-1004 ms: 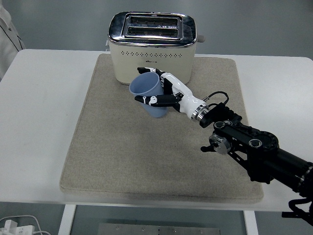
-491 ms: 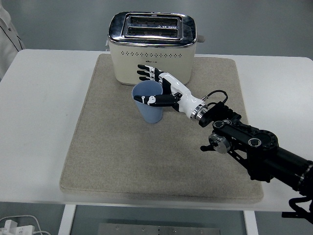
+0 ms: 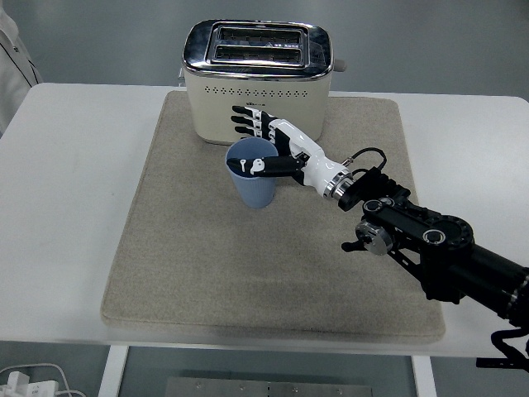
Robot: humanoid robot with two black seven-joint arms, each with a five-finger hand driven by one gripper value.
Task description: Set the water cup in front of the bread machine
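Note:
The blue water cup (image 3: 254,187) stands upright on the beige mat (image 3: 198,265), just in front of the cream and chrome bread machine (image 3: 258,79). My right hand (image 3: 258,142) reaches in from the right and is at the cup's far right side. Its fingers (image 3: 246,121) are spread out behind the cup, between it and the bread machine. The thumb (image 3: 258,165) lies over the cup's rim. The hand is open and does not grip the cup. The left arm is out of view.
The mat covers the middle of the white table (image 3: 66,190). A person's white sleeve (image 3: 11,58) shows at the top left edge. A white power strip (image 3: 25,385) lies on the floor at the bottom left.
The cup was held tilted above the mat, then was set down upright. The fingers have let go and spread out behind it.

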